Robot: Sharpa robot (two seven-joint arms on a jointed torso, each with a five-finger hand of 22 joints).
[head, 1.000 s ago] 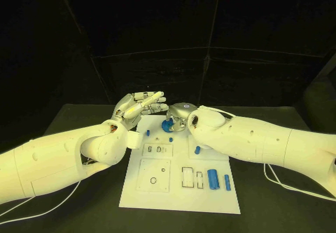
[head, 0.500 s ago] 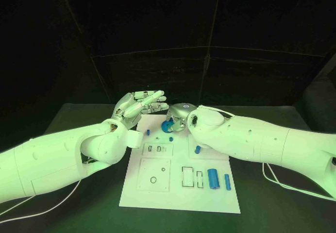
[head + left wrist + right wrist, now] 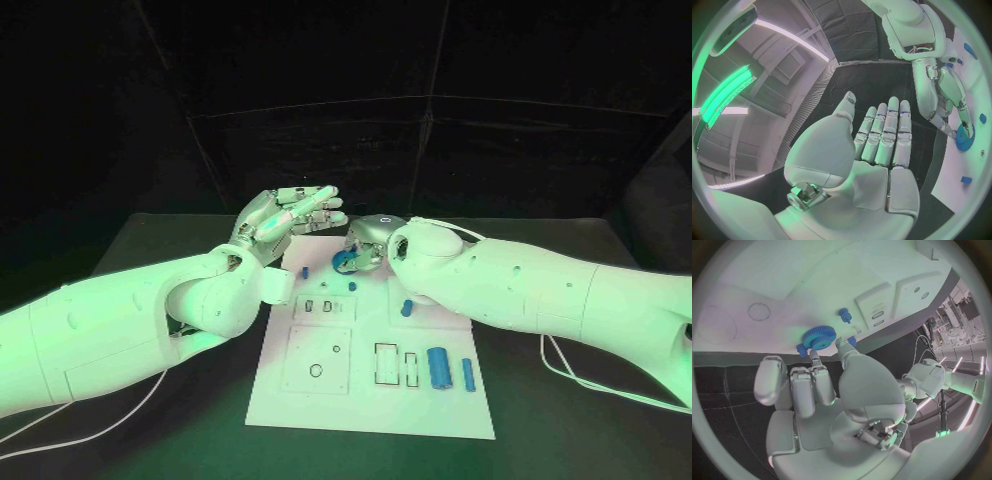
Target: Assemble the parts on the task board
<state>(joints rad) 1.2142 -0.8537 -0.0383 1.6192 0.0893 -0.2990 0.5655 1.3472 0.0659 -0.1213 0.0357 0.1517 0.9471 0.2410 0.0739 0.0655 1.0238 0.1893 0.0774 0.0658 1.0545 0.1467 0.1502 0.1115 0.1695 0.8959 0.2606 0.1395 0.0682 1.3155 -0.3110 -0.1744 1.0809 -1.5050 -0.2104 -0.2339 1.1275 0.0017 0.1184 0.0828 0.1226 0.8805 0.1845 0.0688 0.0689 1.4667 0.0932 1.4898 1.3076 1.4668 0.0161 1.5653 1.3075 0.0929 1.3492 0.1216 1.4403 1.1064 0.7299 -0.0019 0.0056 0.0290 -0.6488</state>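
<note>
At board's far end: right hand (image 3: 826, 385) fingertips on blue gear (image 3: 819, 337), contact partly hidden.

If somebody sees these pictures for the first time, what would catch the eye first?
Probably the right hand at the far end of the white task board, its fingertips on a blue gear. Beside it the left hand is raised off the board, fingers straight, holding nothing. Two blue cylinders lie at the board's near right.

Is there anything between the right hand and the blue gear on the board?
Nothing visible. The right hand already has its fingertips at the blue gear on the task board. The left hand is raised beside it.
</note>
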